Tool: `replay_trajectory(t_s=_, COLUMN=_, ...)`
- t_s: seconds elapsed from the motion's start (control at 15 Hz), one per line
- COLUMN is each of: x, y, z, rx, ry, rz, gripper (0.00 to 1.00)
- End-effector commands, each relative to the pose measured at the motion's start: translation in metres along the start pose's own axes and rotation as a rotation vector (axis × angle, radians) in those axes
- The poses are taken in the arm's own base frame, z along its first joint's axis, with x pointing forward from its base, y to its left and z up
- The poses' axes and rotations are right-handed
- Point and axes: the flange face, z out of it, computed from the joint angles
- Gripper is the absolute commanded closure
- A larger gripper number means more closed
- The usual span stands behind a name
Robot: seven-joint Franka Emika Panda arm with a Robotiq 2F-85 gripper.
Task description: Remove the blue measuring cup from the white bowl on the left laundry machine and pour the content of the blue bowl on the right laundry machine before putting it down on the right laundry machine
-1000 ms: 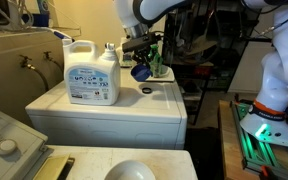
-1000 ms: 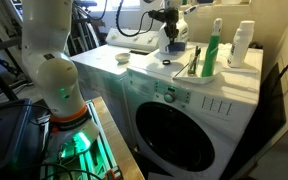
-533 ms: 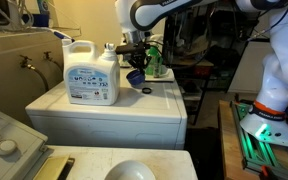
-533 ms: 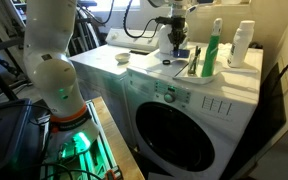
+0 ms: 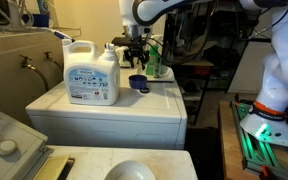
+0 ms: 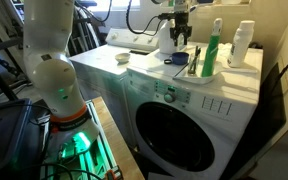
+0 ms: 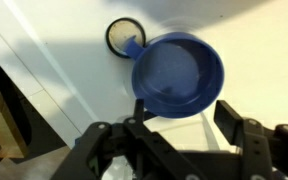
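Gripping: nothing. Your gripper [image 5: 135,64] has its jaws spread wide and empty.
Gripper position: directly above the blue measuring cup [image 5: 137,83], pointing straight down in both exterior views. In the wrist view its fingers [image 7: 246,135] come in from 6 o'clock, one on each side, and the cup sits beyond their tips, apart from them.
Cup location: on the flat top of the right laundry machine [image 5: 84,108], toward the back edge of that top in an exterior view.
Cup attitude: upright, mouth facing up at your wrist camera.
Cup handle: in the wrist view it points to 10 o'clock and overlaps a small dark ring [image 7: 116,35] lying flat on the white top.
Cup inside: reads as plain blue. It looks empty.
Detergent jug [image 5: 91,75]: at 9 o'clock of the cup on the same top, near it but not touching.
Green bottle [image 5: 156,62]: at 1 o'clock of the cup, behind your gripper.
White bowl [image 5: 131,171]: at the 6 o'clock edge of that exterior view, only its upper rim showing. It sits on the left laundry machine [image 5: 174,165], well apart from the cup.
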Motion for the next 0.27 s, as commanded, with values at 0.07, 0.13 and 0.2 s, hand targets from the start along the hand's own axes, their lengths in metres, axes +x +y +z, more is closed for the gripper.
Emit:
replay_trajectory(t_s=0.07, x=-0.001, y=0.008, z=-0.027, rx=0.076, ry=0.023, rz=0.039, gripper=0.13)
replay_trajectory(t_s=0.13, x=-0.003, y=0.015, z=-0.036, rx=0.092, ry=0.028, rz=0.044, gripper=0.04)
replay_trajectory(t_s=0.2, x=-0.004, y=0.02, z=-0.042, rx=0.101, ry=0.031, rz=0.046, gripper=0.01)
